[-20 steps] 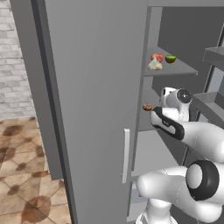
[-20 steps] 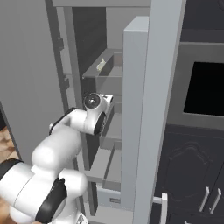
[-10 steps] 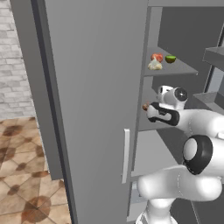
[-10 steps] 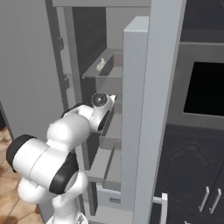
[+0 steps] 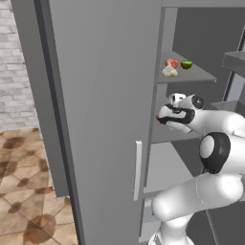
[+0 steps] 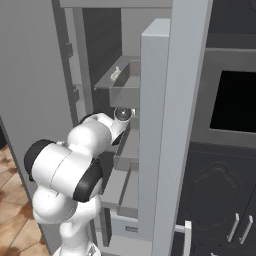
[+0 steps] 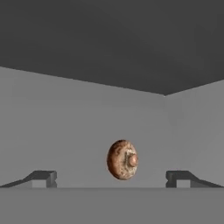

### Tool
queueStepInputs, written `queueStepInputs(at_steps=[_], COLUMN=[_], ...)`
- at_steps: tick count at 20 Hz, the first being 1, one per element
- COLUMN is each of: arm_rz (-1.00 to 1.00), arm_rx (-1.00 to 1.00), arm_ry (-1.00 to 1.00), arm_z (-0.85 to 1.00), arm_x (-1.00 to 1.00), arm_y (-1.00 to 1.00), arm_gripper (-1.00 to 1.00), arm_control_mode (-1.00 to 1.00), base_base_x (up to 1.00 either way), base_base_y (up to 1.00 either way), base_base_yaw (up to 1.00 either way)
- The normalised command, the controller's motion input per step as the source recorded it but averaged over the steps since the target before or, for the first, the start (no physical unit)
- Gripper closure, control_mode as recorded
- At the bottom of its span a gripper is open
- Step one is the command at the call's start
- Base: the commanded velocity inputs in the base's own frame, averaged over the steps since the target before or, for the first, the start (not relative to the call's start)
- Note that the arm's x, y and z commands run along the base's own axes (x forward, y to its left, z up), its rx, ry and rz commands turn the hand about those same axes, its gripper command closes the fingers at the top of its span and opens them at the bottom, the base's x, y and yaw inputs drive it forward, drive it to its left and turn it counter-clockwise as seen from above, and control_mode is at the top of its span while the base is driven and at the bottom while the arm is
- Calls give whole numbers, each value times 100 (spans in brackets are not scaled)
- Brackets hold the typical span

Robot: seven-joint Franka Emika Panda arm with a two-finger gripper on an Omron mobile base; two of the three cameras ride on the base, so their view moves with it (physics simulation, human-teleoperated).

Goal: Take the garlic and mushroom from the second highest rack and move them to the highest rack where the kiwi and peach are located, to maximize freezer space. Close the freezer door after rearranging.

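The pincer (image 7: 111, 178) is wide open and holds nothing. The brown mushroom (image 7: 122, 159) sits just ahead, between its two fingertips (image 7: 43, 178).

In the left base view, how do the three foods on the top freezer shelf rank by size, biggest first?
1. Garlic, palest, nearest the shelf's front.
2 and 3. Peach and kiwi look about alike; they sit farther back, so I won't rank them.

Arm folded deeper into freezer, pincer (image 7: 111, 179) now nearer mushroom (image 7: 122, 159).
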Motion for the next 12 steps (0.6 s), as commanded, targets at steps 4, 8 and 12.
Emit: queueStepInputs(at_steps=[4, 8, 12], arm_rz=[1, 0, 0], arm_rx=[0, 0, 0], arm_ry=[4, 3, 3], arm_z=[-29, -18, -7], arm_x=[9, 20, 36], arm_y=[0, 0, 0], arm_gripper=[-100, -100, -100], arm_control_mode=[-100, -100, -100], base_base_x=[0, 0, 0], base_base_y=[0, 0, 0], base_base_yaw=[0, 0, 0])
